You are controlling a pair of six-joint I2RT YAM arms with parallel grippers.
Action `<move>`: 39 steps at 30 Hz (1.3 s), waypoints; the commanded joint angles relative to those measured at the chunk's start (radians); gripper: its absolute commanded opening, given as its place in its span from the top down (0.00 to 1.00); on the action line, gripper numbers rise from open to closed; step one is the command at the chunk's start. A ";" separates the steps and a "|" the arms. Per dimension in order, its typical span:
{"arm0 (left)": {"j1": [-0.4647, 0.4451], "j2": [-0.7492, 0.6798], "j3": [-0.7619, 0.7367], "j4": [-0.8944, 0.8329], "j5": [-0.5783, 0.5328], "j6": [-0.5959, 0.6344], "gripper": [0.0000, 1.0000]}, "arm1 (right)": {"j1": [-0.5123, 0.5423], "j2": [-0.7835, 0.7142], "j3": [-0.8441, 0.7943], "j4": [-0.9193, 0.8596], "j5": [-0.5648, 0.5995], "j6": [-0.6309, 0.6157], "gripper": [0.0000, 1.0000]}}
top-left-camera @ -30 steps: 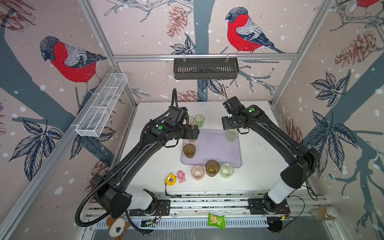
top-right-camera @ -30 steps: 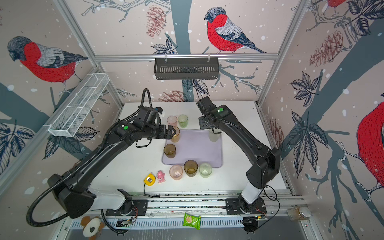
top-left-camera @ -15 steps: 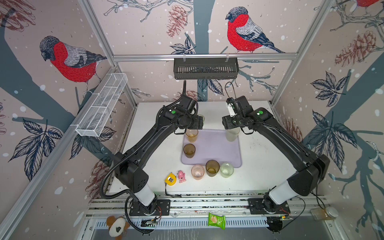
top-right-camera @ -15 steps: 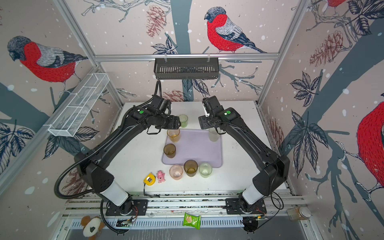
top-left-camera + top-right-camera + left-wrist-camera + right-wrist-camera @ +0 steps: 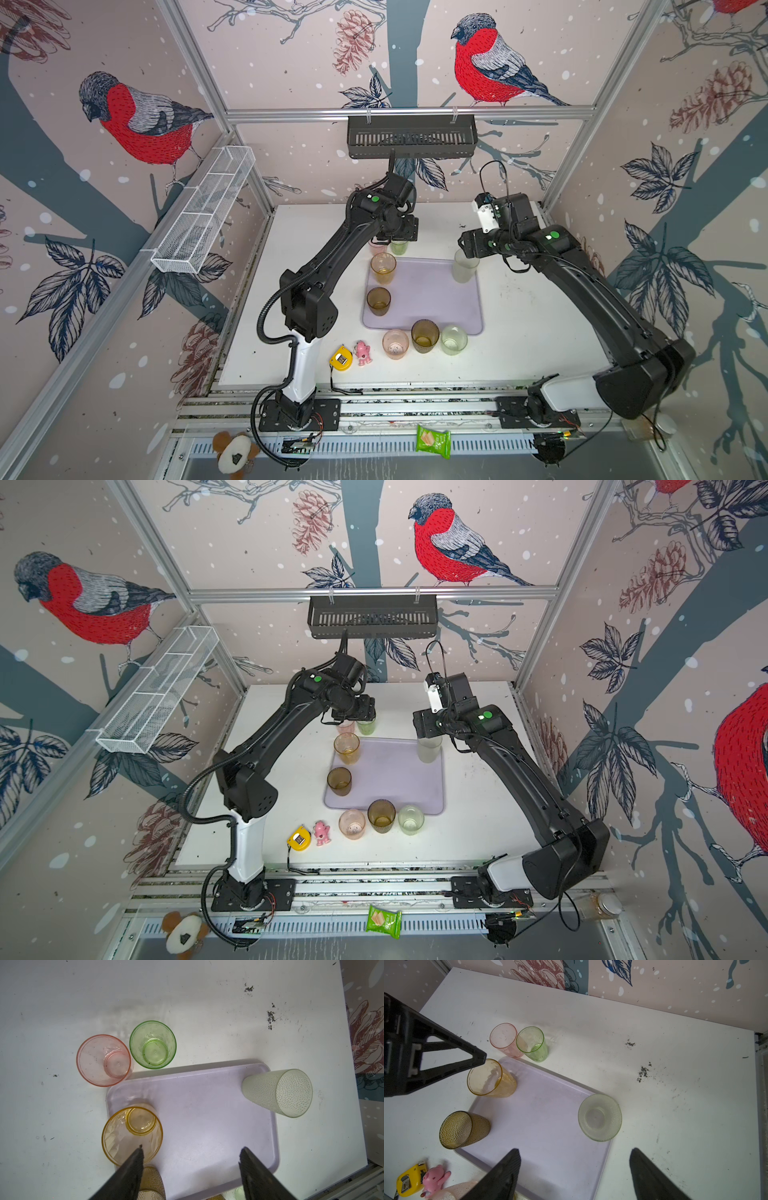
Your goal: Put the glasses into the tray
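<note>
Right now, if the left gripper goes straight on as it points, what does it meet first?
Likely the tray, its bare floor; the amber glass stands close beside that line. Depth is unclear.

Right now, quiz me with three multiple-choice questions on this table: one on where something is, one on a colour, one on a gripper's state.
1. Where does the frosted glass stand?
A) in the black basket
B) on the tray, at its far right corner
C) beside the tape measure

2. What colour is the glass right beside the far pink glass?
A) blue
B) black
C) pale green

3. What state is the right gripper in?
A) open, holding nothing
B) shut on the frosted glass
C) shut on the pink toy

Answers:
1 B: both top views show its base inside that corner of the tray.
2 C: the left wrist view shows the pale green glass next to it.
3 A: its jaws stand wide apart with nothing between them.
</note>
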 commanded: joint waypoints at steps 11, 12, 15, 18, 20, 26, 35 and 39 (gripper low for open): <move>0.001 0.179 0.154 -0.024 -0.006 0.037 0.36 | -0.033 -0.060 -0.046 0.077 -0.013 -0.028 0.09; 0.001 0.188 0.154 -0.015 -0.002 0.041 0.37 | -0.033 -0.066 -0.052 0.079 -0.012 -0.025 0.08; 0.001 0.207 0.156 0.020 0.001 0.058 0.39 | -0.032 -0.080 -0.074 0.085 -0.004 -0.013 0.08; 0.005 0.227 0.159 0.045 -0.003 0.082 0.39 | -0.034 -0.086 -0.097 0.092 0.007 -0.001 0.08; 0.009 0.239 0.162 0.051 -0.005 0.091 0.40 | -0.035 -0.085 -0.097 0.086 0.016 0.010 0.06; 0.015 0.265 0.160 0.073 -0.019 0.123 0.41 | -0.035 -0.093 -0.097 0.085 0.042 0.018 0.05; 0.020 0.295 0.159 0.137 -0.021 0.168 0.45 | -0.036 -0.096 -0.094 0.075 0.060 0.034 0.04; 0.023 0.306 0.159 0.152 -0.022 0.173 0.46 | -0.036 -0.098 -0.093 0.074 0.070 0.041 0.04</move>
